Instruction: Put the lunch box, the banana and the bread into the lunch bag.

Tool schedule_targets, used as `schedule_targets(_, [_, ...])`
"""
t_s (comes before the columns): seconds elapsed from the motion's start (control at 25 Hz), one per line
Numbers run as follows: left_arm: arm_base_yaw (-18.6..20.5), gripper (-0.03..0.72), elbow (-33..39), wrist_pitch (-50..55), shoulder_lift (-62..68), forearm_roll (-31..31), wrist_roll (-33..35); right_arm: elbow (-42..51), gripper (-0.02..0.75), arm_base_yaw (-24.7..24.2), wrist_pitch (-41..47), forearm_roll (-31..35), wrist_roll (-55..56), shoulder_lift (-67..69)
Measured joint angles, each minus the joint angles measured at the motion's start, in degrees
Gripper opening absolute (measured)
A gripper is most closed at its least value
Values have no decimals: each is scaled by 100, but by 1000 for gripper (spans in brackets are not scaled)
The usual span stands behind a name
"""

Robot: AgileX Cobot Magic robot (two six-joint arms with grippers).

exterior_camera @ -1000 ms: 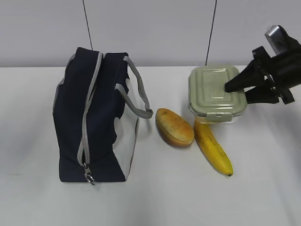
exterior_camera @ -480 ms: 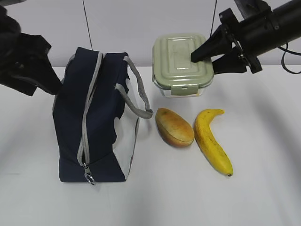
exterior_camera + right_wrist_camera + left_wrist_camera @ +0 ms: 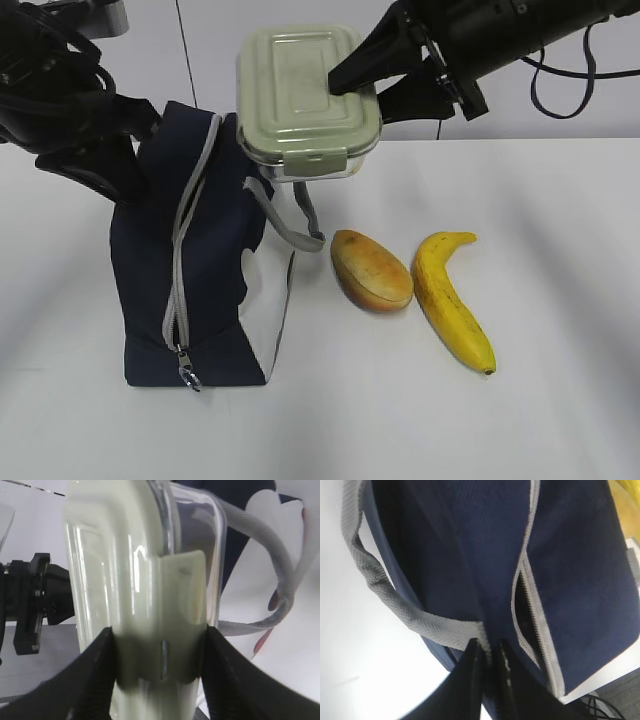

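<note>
The navy lunch bag (image 3: 215, 270) stands at the left of the white table, its grey zipper (image 3: 522, 605) gaping a little near the top. My left gripper (image 3: 128, 190) is at the bag's upper left edge; in the left wrist view its jaws (image 3: 489, 644) pinch navy fabric beside a grey strap handle (image 3: 385, 590). The lunch box (image 3: 300, 90), clear with a sage-green lid, hangs above the bag's top right corner, and my right gripper (image 3: 355, 90) is shut on its end (image 3: 159, 635). The bread (image 3: 371, 270) and the banana (image 3: 450, 300) lie side by side to the right of the bag.
The table (image 3: 560, 400) is white, with a pale wall right behind it. A thin black line (image 3: 185, 50) runs up the wall behind the bag. The bag's near strap handle (image 3: 295, 200) hangs over its right side towards the bread.
My right gripper has lifted the lunch box off the table and carried it left, over the bag. My left arm has come in from the left and its jaws have closed on the bag's edge.
</note>
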Motion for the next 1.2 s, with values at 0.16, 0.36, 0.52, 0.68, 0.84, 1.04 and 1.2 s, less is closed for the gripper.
schedule_targets(0.16, [0,14,-3,0,0,7,31,-15,371,253,60,11,9,0])
schedule_targets(0.36, [0,13,-3,0,0,-291,82,-15,371,392,9,66,150,39])
schedule_targets(0.52, [0,12,-3,-10,0,-576,160,-15,371,421,-271,300,202,112])
schedule_targets(0.68, [0,11,-3,-19,0,-623,182,-15,371,444,-668,176,205,126])
schedule_targets(0.84, [0,11,-3,-19,0,-626,193,-28,371,444,-868,-262,388,282])
schedule_targets(1.04, [0,11,-3,-33,0,-636,203,-32,371,444,-940,-940,631,485])
schedule_targets(1.2, [0,11,-3,-63,0,-639,202,-32,371,552,-965,-977,685,485])
